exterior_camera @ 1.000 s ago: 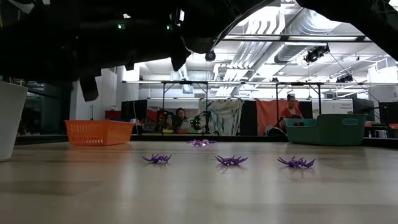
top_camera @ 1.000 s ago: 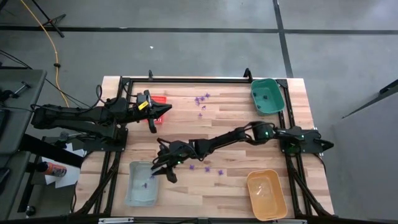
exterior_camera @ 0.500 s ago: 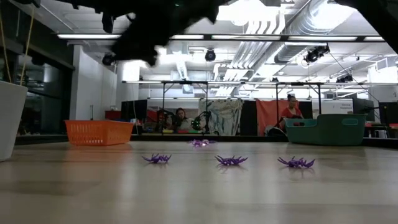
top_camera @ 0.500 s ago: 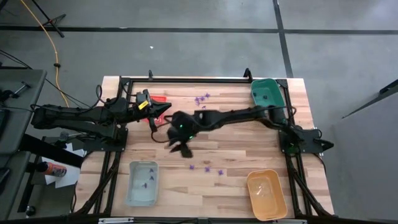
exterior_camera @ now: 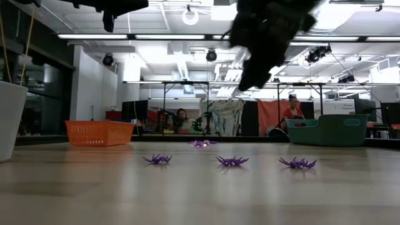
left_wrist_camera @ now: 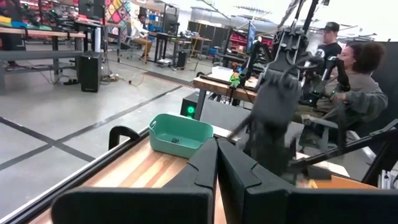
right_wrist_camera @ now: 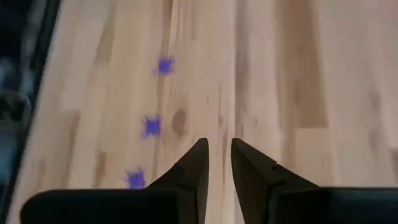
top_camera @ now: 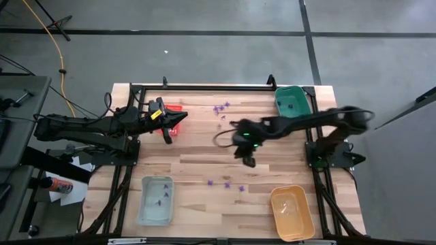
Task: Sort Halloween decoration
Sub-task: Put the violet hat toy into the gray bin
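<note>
The Halloween decoration is tiny purple pieces on the wood. One cluster (top_camera: 221, 109) lies near the far edge, another (top_camera: 228, 184) toward the near edge. In the low view three stand in a row (exterior_camera: 232, 161), and three show in the right wrist view (right_wrist_camera: 151, 126). A few dark pieces lie in the pale blue tray (top_camera: 155, 199). My right gripper (top_camera: 249, 160) (right_wrist_camera: 217, 152) hangs high over the table's middle, open by a narrow gap, with nothing between its fingers. My left gripper (top_camera: 182, 120) (left_wrist_camera: 216, 152) waits shut above the red tray (top_camera: 176, 109).
The green tray (top_camera: 291, 103) stands at the far right corner and the orange tray (top_camera: 291, 211) at the near right. A black frame rail (top_camera: 204, 87) runs along the far edge. People sit at benches beyond the table (left_wrist_camera: 357, 81). Bare wood lies between the two purple clusters.
My right gripper has left the pale blue tray. It swung first toward the far edge past the red tray, then toward the table's right. It now hangs over the middle. The purple pieces have stayed where they were.
</note>
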Controlling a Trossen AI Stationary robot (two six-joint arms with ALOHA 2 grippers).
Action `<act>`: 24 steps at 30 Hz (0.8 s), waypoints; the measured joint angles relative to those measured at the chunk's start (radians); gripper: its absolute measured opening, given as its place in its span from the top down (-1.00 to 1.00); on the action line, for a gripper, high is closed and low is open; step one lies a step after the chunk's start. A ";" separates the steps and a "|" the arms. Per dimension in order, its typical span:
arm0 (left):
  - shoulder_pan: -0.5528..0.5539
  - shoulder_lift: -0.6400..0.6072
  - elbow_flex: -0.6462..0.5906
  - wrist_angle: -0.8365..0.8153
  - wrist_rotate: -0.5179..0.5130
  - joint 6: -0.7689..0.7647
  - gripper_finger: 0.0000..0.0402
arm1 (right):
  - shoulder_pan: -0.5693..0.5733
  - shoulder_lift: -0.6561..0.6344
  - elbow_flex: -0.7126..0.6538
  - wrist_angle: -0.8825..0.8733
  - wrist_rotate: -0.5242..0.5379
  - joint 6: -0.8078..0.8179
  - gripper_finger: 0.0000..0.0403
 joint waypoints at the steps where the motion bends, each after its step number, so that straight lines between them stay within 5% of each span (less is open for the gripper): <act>1: 0.000 0.000 0.000 0.000 0.000 0.000 1.00 | 0.000 -0.060 -0.054 0.064 0.028 0.053 0.68; 5: 0.000 0.000 0.000 -0.001 0.001 0.001 1.00 | 0.000 -0.264 -0.206 0.348 0.153 0.198 0.68; 10: 0.000 0.001 0.000 -0.010 0.004 0.001 1.00 | -0.001 -0.407 -0.293 0.661 0.279 0.159 0.68; 24: 0.000 0.070 0.000 -0.002 0.093 0.035 1.00 | -0.001 -0.459 -0.266 0.701 0.328 0.116 0.68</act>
